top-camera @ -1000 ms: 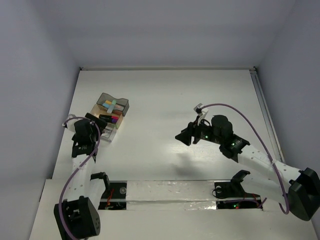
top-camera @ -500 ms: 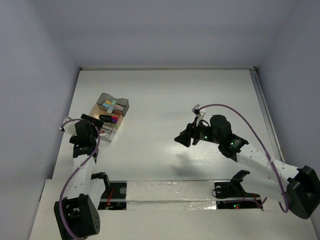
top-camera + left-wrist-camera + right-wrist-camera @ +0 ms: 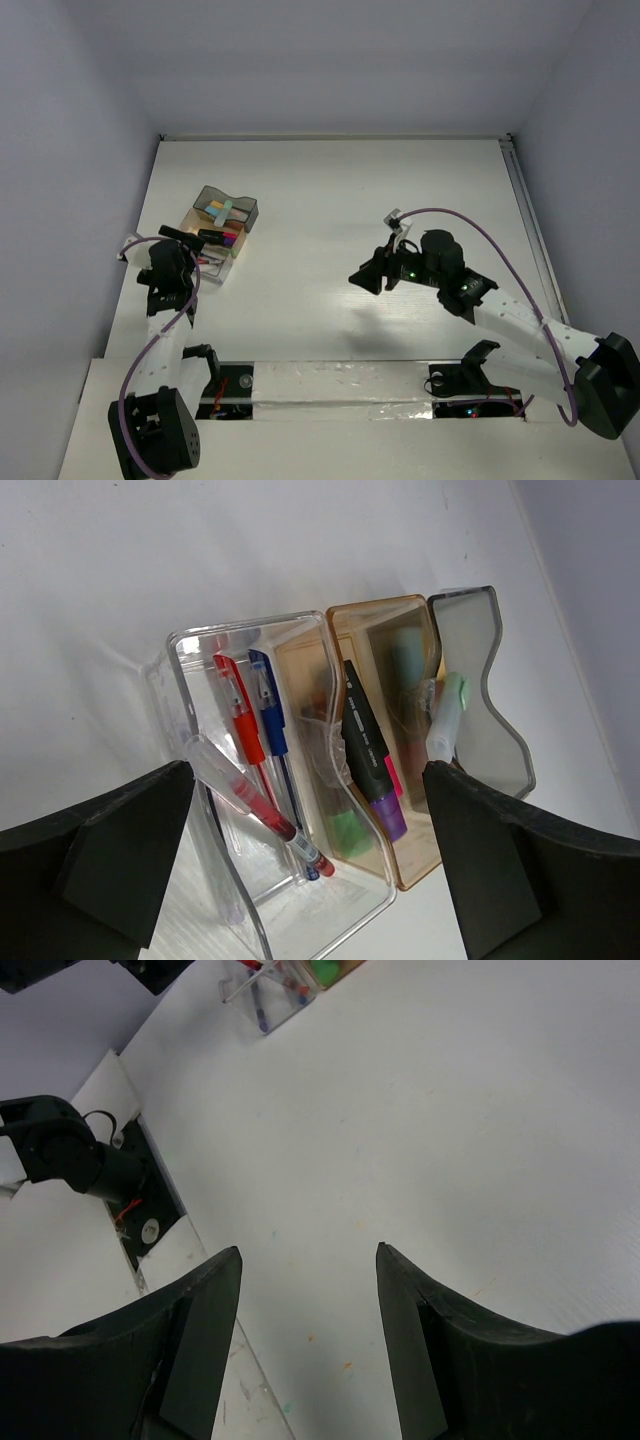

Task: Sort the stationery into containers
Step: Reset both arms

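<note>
**Both claws empty, stationery sitting in the containers**

The white table (image 3: 400, 180) spreads under both my arms. My right claw (image 3: 362, 277) hangs over a bare stretch near the middle of it, well apart from the containers. In its own wrist view the right claw (image 3: 308, 1252) has its jaws partly spread, with only table between them.

My left claw (image 3: 185, 238) hovers at the near side of the containers (image 3: 222, 222), which stand near the table's left edge. From the wrist, the left claw (image 3: 308, 770) is spread as wide as it goes and grips nothing.

The containers are three joined compartments in a row: a clear compartment (image 3: 190, 670), a tan compartment (image 3: 400, 610) and a grey compartment (image 3: 495, 710). A pale green highlighter (image 3: 446, 712) leans across the wall between the tan and grey ones. A black marker (image 3: 362, 735) lies slanted in the tan one, with a purple piece (image 3: 392, 822) and a green piece (image 3: 350, 832) at its lower end. The clear one holds a red pen (image 3: 238, 715) and a blue pen (image 3: 270, 712) side by side, and a clear-barrelled pen (image 3: 240, 795) crossing them.
</note>
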Tool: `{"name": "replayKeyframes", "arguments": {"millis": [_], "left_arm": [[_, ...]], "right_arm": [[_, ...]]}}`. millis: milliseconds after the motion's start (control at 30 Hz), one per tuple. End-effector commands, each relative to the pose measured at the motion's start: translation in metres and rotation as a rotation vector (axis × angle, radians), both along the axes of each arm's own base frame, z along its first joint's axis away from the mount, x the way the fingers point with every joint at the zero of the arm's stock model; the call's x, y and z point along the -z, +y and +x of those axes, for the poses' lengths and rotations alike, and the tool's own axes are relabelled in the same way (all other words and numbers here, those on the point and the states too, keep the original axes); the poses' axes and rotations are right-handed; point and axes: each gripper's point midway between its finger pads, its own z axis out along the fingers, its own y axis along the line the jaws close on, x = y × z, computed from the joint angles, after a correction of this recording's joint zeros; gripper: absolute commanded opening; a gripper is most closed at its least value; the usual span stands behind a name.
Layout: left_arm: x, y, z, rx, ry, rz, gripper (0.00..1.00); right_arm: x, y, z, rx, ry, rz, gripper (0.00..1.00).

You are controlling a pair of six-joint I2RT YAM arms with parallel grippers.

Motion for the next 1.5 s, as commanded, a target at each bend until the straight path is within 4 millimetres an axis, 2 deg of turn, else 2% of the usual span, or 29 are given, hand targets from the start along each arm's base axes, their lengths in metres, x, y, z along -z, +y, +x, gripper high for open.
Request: {"name": "replayKeyframes", "arguments": {"millis": [0, 133, 400, 467, 500, 567, 600, 667, 700, 733, 800, 833, 900, 933, 967, 1033, 1067, 1133, 1200, 1267, 1400, 1467], "left_arm": [[-0.011, 0.003, 0.009, 0.002, -0.061, 0.022, 0.99], [-0.010, 0.002, 0.016, 0.015, -0.077, 0.017, 0.99], [-0.039, -0.006, 0.032, 0.074, -0.164, 0.035, 0.99], [-0.059, -0.009, 0.035, 0.095, -0.204, 0.053, 0.99], [-0.077, -0.020, 0.039, 0.141, -0.245, 0.072, 0.99], [-0.097, -0.033, 0.041, 0.196, -0.280, 0.087, 0.99], [-0.122, -0.047, 0.042, 0.247, -0.328, 0.114, 0.99], [-0.143, -0.063, 0.041, 0.308, -0.365, 0.136, 0.99], [-0.154, -0.071, 0.039, 0.334, -0.386, 0.144, 0.99], [-0.178, -0.085, 0.035, 0.383, -0.439, 0.171, 0.99], [-0.198, -0.100, 0.030, 0.444, -0.480, 0.192, 0.99], [-0.217, -0.112, 0.024, 0.496, -0.526, 0.209, 0.99], [-0.234, -0.121, 0.017, 0.542, -0.568, 0.226, 0.99], [-0.249, -0.124, 0.011, 0.562, -0.608, 0.238, 0.99], [-0.257, -0.133, 0.005, 0.620, -0.633, 0.253, 0.99], [-0.274, -0.138, -0.004, 0.651, -0.672, 0.274, 0.99], [-0.278, -0.144, -0.008, 0.693, -0.677, 0.279, 0.99], [-0.293, -0.151, -0.016, 0.738, -0.712, 0.306, 0.99], [-0.303, -0.158, -0.024, 0.788, -0.737, 0.317, 0.99], [-0.323, -0.163, -0.039, 0.819, -0.793, 0.346, 0.99], [-0.343, -0.164, -0.063, 0.832, -0.874, 0.407, 0.99], [-0.344, -0.161, -0.071, 0.826, -0.888, 0.449, 0.99]], "right_arm": [[-0.031, 0.005, 0.002, -0.022, -0.079, 0.061, 0.62], [-0.034, 0.005, 0.001, -0.024, -0.087, 0.067, 0.62], [-0.034, 0.004, 0.001, -0.024, -0.090, 0.068, 0.62], [-0.035, 0.004, 0.002, -0.019, -0.095, 0.070, 0.62], [-0.036, 0.004, 0.001, -0.019, -0.101, 0.074, 0.62], [-0.042, 0.002, 0.000, -0.015, -0.124, 0.091, 0.62], [-0.043, 0.001, -0.001, -0.012, -0.134, 0.100, 0.62], [-0.048, -0.002, -0.001, 0.004, -0.158, 0.116, 0.62], [-0.060, -0.005, -0.003, 0.012, -0.195, 0.145, 0.62], [-0.060, -0.009, -0.001, 0.039, -0.206, 0.148, 0.62], [-0.068, -0.016, 0.001, 0.083, -0.240, 0.168, 0.63], [-0.077, -0.026, 0.004, 0.142, -0.271, 0.186, 0.64], [-0.085, -0.037, 0.008, 0.213, -0.300, 0.202, 0.64], [-0.097, -0.050, 0.012, 0.289, -0.334, 0.225, 0.69], [-0.102, -0.056, 0.014, 0.326, -0.349, 0.231, 0.99], [-0.109, -0.073, 0.022, 0.427, -0.368, 0.225, 1.00], [-0.124, -0.081, 0.021, 0.457, -0.399, 0.240, 1.00], [-0.129, -0.093, 0.026, 0.525, -0.403, 0.223, 1.00], [-0.145, -0.107, 0.027, 0.591, -0.434, 0.247, 1.00], [-0.162, -0.120, 0.025, 0.645, -0.479, 0.274, 1.00], [-0.189, -0.143, 0.019, 0.724, -0.543, 0.317, 1.00], [-0.197, -0.150, 0.017, 0.749, -0.560, 0.330, 1.00]]}}
